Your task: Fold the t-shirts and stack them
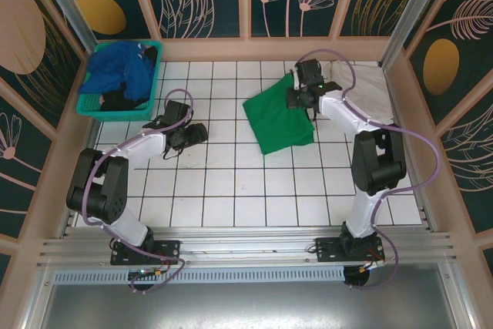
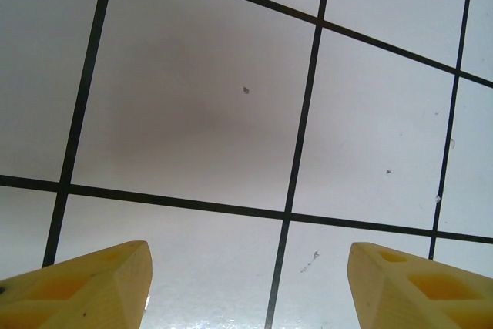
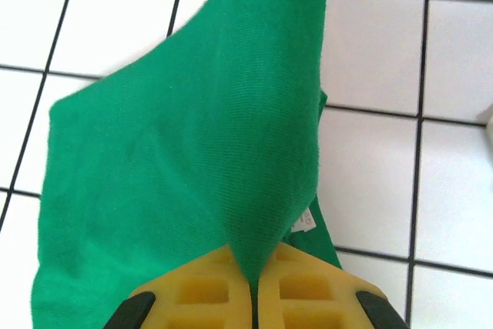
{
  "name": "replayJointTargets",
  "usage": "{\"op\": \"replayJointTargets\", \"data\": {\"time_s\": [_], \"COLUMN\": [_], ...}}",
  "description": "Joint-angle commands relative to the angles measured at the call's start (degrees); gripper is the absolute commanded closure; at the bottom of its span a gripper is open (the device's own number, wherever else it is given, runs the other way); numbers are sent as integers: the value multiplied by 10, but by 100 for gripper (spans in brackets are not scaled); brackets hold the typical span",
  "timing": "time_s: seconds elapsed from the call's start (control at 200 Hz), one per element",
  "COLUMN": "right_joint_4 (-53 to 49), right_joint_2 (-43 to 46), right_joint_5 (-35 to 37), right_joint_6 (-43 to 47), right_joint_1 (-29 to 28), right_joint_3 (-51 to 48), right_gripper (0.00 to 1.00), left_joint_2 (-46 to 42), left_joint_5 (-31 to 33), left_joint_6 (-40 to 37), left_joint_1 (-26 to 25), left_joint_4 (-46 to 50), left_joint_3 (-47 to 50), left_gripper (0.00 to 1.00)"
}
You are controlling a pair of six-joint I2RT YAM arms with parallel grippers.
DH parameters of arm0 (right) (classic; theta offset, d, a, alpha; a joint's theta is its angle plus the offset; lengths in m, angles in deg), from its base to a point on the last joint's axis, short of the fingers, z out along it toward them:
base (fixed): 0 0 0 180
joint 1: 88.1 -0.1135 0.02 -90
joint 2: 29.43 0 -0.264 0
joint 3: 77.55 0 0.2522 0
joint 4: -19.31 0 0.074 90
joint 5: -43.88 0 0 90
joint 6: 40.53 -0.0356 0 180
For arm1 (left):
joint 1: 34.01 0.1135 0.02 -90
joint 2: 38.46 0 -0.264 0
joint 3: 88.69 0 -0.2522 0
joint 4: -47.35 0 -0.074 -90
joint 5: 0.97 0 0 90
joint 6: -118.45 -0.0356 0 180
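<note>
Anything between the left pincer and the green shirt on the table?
Nothing visible. Bare tiles of the table lie between the open left pincer and the green shirt. The right pincer is shut on the shirt's cloth, on the side away from the left arm.

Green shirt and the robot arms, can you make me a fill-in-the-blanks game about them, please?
The green t-shirt is pinched by the right gripper, whose jaws are ____. The left gripper is ____ and holds nothing. The blue t-shirt lies in the basket, at the far ____ corner of the table. Missing words: shut; open; left.
</note>
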Motion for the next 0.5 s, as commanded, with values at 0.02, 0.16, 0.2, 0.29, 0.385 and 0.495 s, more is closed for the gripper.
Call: {"op": "replayJointTargets", "data": {"time_s": [0.02, 0.16, 0.2, 0.29, 0.385, 0.495], "right_joint_4": [-20, -9, -4, -13, -20, -19], "right_joint_2": [-54, -90, -96, -113, -129, -129], "right_joint_5": [-19, -50, -55, -72, -89, -137], "right_joint_6": [13, 1, 0, 3, 6, 1], "right_joint_1": [19, 46, 52, 67, 81, 96], "right_joint_3": [1, 1, 2, 15, 24, 18], "right_gripper": [100, 100, 100, 100, 76, 57], "left_joint_2": [6, 13, 14, 16, 26, 77], "left_joint_5": [5, -19, -25, -56, -98, -96], "left_joint_6": [-13, -17, -16, -5, 14, 22], "left_joint_1": [1, 1, 1, -1, -18, -61], "left_joint_4": [16, 8, 3, -24, -71, -76], "left_joint_3": [-4, -7, -8, -12, -16, -95], "left_gripper": [32, 31, 30, 27, 26, 24]}}
